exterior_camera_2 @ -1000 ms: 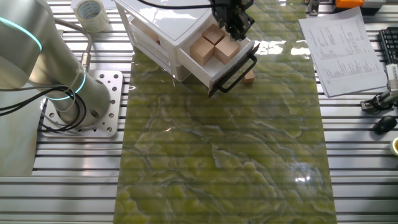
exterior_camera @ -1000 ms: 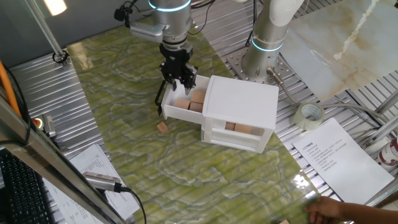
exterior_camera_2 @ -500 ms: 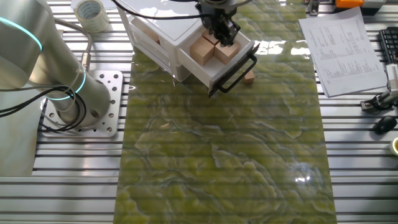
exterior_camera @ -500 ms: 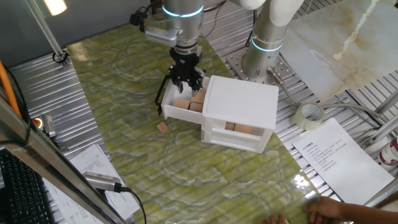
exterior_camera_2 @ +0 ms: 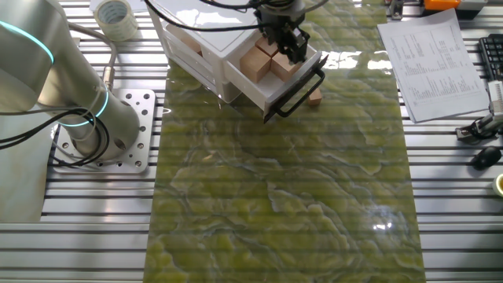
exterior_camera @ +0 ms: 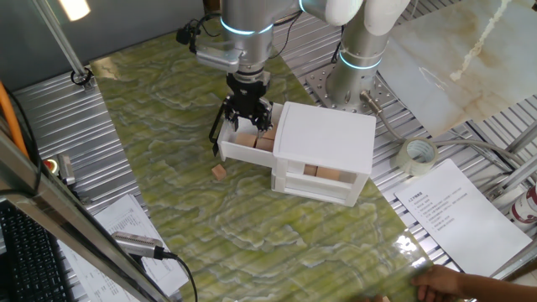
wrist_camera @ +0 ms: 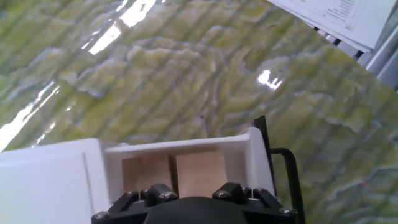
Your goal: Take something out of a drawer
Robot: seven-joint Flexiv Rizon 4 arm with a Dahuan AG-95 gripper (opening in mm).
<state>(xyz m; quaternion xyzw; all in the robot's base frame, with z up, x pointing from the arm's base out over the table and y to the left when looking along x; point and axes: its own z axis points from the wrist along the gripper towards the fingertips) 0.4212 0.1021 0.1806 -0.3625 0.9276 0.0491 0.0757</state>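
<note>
The white drawer (exterior_camera: 242,153) with its black bar handle (exterior_camera: 216,129) stands pulled out of the white cabinet (exterior_camera: 327,138). Several light-brown wooden cubes (exterior_camera: 265,143) lie in it. My gripper (exterior_camera: 249,119) points straight down into the drawer, fingers spread on either side of a cube; it looks open. In the other fixed view the gripper (exterior_camera_2: 286,44) stands over the cubes (exterior_camera_2: 255,61) by the handle (exterior_camera_2: 302,90). The hand view shows two cubes (wrist_camera: 199,169) inside the drawer wall (wrist_camera: 257,158); the fingertips are hidden there. One cube (exterior_camera: 219,171) lies loose on the table.
More cubes (exterior_camera: 330,174) show in the cabinet's lower drawer. My arm's base (exterior_camera: 357,63) stands behind the cabinet. A tape roll (exterior_camera: 418,154) and printed papers (exterior_camera: 449,210) lie to the right. A person's hand (exterior_camera: 445,283) is at the bottom right.
My gripper has moved a little lower over the drawer. The drawer, cabinet and loose cube have not moved.
</note>
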